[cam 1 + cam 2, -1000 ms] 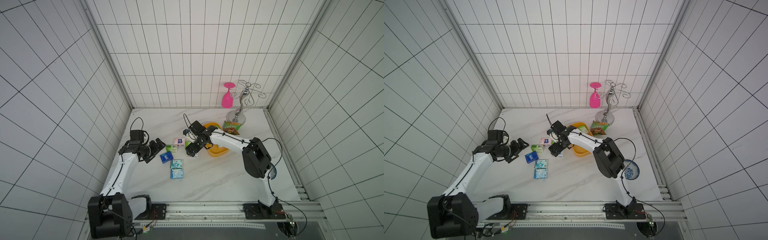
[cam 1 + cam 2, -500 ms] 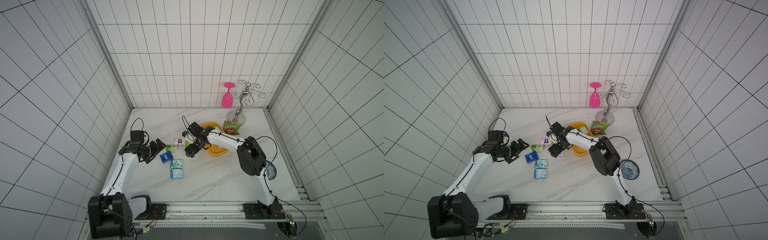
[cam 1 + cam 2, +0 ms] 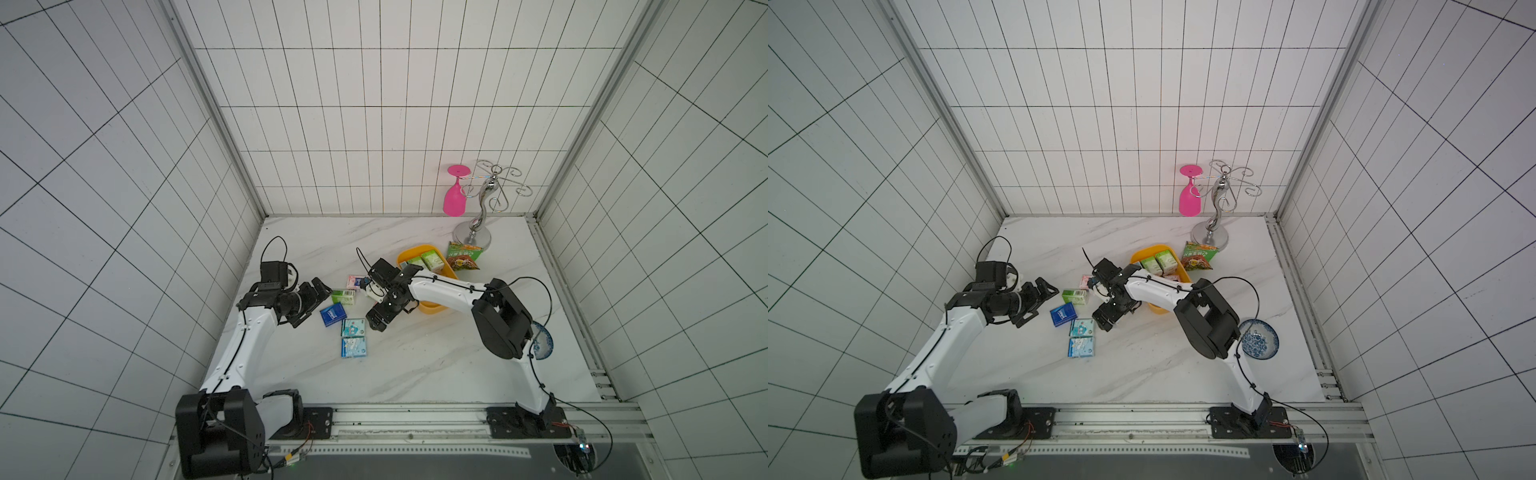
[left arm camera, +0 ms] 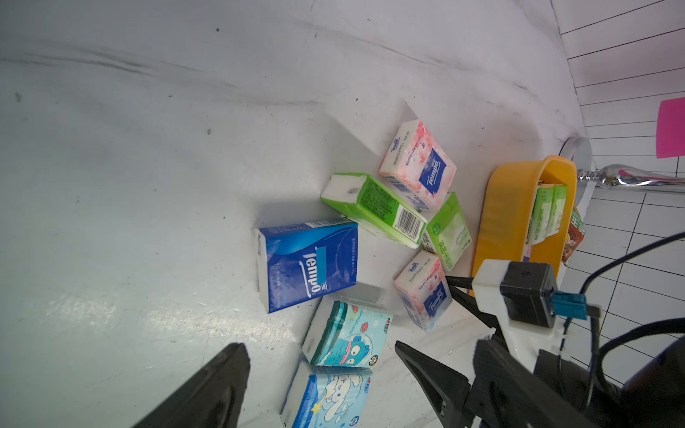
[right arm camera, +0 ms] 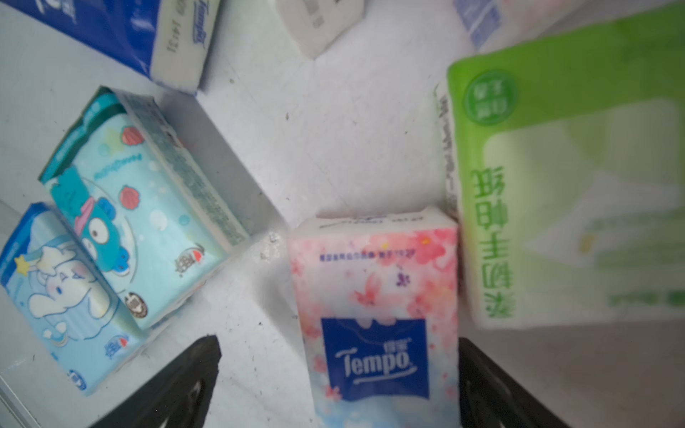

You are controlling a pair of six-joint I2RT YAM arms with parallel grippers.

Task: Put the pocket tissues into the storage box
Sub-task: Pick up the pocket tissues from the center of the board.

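Several pocket tissues lie left of the yellow storage box (image 3: 432, 308): green (image 3: 343, 296), dark blue (image 3: 333, 314), pink (image 3: 354, 282) and two teal packets (image 3: 353, 327). Green packets (image 3: 432, 262) lie inside the box. My right gripper (image 3: 380, 318) hangs low beside the box, open. In the right wrist view a pink Tempo packet (image 5: 374, 315) lies between its fingers (image 5: 178, 381), close to one of them and ungripped. My left gripper (image 3: 313, 305) stands open just left of the dark blue packet (image 4: 307, 263). In the left wrist view the teal packets (image 4: 344, 333) sit ahead of its jaws.
A green-and-orange snack bag (image 3: 463, 257) lies right of the box's back end. A chrome cup stand (image 3: 478, 226) with a hanging pink goblet (image 3: 454, 199) stands at the back right. A blue-and-white bowl (image 3: 1258, 338) sits at the right, partly behind my right arm's elbow.
My right arm has swung a little to the left and its gripper has slid toward the front over the pink packet. The left arm has not moved.
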